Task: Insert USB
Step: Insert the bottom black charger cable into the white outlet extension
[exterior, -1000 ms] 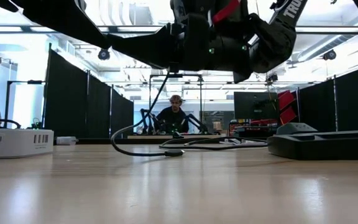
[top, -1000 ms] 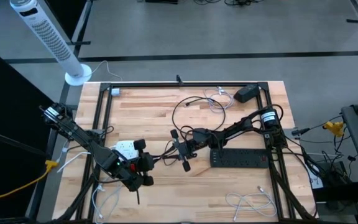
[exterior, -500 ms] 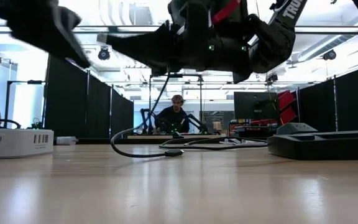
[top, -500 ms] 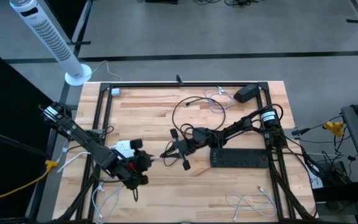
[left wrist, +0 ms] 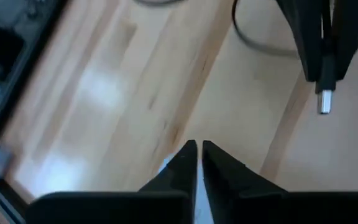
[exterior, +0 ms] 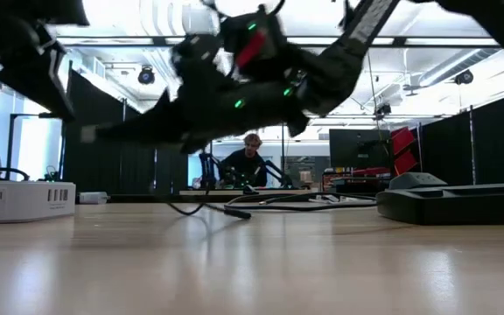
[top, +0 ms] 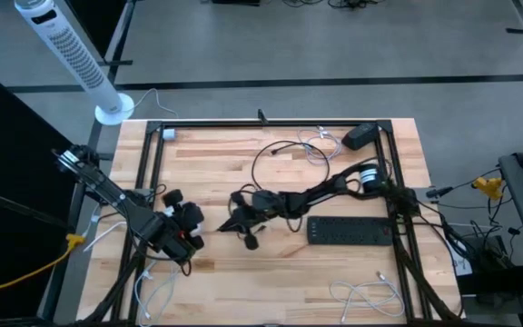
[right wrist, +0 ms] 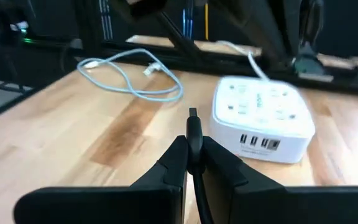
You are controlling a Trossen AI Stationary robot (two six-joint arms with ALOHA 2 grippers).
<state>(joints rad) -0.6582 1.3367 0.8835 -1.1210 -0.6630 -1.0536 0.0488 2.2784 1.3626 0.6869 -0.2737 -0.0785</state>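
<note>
A USB plug (right wrist: 193,134) is clamped between the fingers of the right gripper (right wrist: 192,163), pointed toward the white charger (right wrist: 263,127) just ahead. The left gripper (left wrist: 197,163) is closed, holding nothing, above the table (left wrist: 129,87).

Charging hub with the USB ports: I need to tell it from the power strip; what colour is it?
White charging hub, clearest in the right wrist view.

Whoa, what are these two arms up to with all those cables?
The right gripper has its fingers shut on a black USB plug and holds it above the table, pointed at the white charging hub, whose USB ports face it. The plug is not yet in. The left gripper, fingers shut and empty, hovers over the wood near the hub.
</note>
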